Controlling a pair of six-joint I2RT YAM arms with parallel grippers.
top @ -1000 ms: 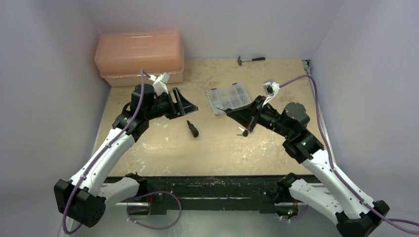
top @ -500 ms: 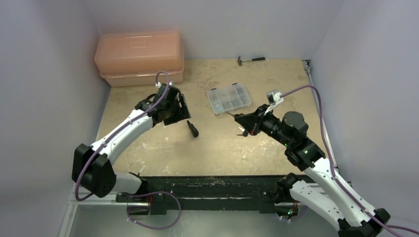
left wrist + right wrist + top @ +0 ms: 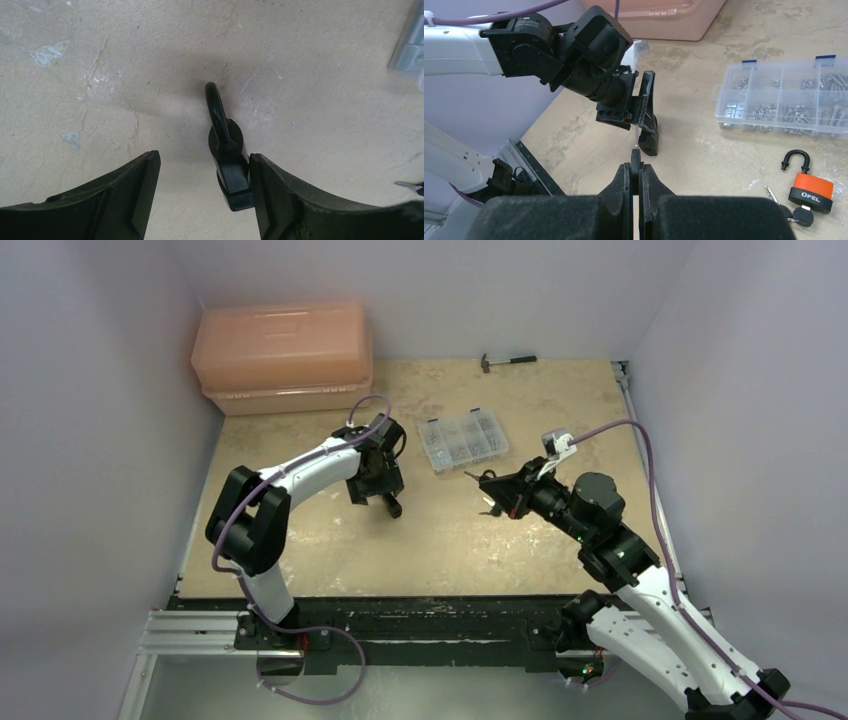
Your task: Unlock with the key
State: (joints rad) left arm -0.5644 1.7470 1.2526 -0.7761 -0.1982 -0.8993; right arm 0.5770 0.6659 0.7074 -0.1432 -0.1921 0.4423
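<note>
1. Left wrist view shows my left pincer [image 3: 201, 160] spread wide and low over the surface [image 3: 75, 75]. The black padlock [image 3: 231, 170] lies on its narrow side between its fingers, hard against one finger [image 3: 280, 190] and well off the other.
2. My right pincer [image 3: 636, 172] is pinching the key [image 3: 636, 159] by its black head, held in the air. The thin blade points forward at the left pincer and the lock.
3. Risk: closing on an off-centre lock may shove or spin it rather than seat it.
4. Risk: the body's bottom end faces back into the left pincer, so I judge the keyhole may end up blocked.
5. Risk: the key is gripped only by its narrow head. A slightly skewed approach could twist it in the pinch or drop it.
6. Against the frame a second ago, the left arm has come down around the lock. The right pincer has barely shifted.
</note>
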